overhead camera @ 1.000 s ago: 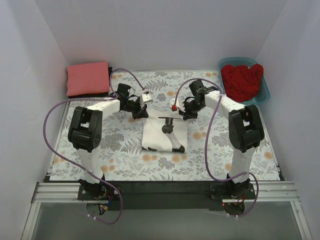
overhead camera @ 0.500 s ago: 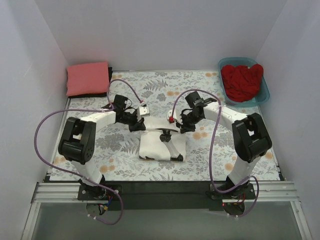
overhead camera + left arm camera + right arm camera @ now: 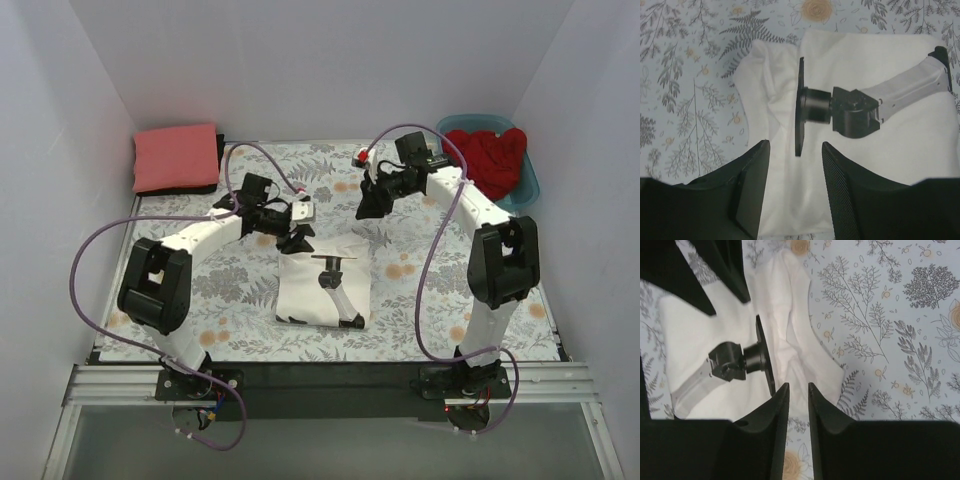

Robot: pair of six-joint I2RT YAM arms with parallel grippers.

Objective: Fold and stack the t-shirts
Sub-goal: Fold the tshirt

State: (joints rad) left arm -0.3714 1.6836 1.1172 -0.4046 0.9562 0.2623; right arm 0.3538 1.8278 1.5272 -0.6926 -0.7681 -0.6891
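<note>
From above, the white t-shirt [image 3: 303, 288] lies folded mid-table, the coral-pink t-shirt [image 3: 177, 157] far left, and the red t-shirt [image 3: 487, 160] in the teal tub [image 3: 527, 192]. The left wrist view shows the left gripper [image 3: 795, 150] above the white one, jaws half apart and empty. In the right wrist view, the right gripper [image 3: 798, 390] has its jaws narrowly parted, also empty.

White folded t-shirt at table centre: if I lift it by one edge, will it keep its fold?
Probably not: the white folded t-shirt looks like soft cloth, rumpled along its far edge, so it would likely droop and unfold. It lies thin and flat, so probably light.
</note>
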